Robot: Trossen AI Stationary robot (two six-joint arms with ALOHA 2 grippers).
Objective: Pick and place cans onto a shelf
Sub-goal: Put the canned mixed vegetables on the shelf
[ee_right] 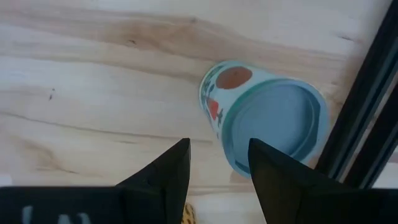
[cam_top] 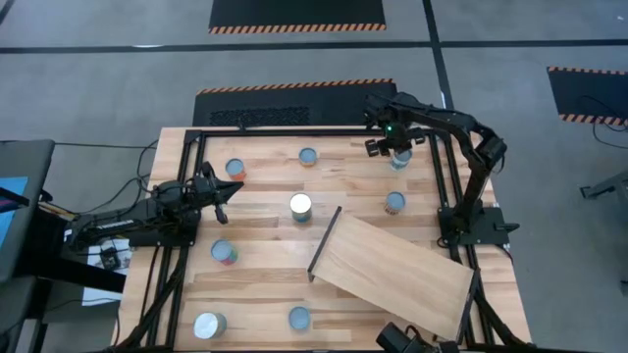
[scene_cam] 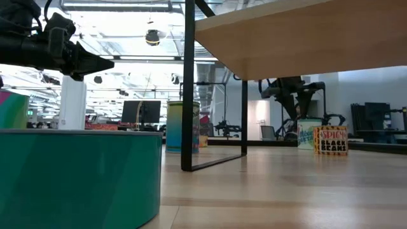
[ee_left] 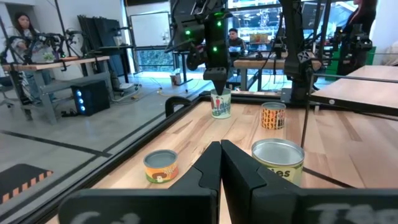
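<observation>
Right gripper [cam_top: 392,147] hangs over the far-right can [ee_right: 264,118] at the back of the bench [cam_top: 265,230], close to the frame rail [ee_right: 367,93]. Fingers apart, nothing held. The can stands upright, axis vertical, lid up; in the right wrist view it sits just ahead of the fingertips and off to one side, not yet between them, so I'd judge the grip needs a small lateral shift, then straight down. Right arm is clearly the nearer one, folded over with wrist pointing down. Left gripper [cam_top: 224,189] waits at the bench's left side, fingers together, empty. Shelf [cam_top: 392,270] is near-right, tilted, no cans on it.
</observation>
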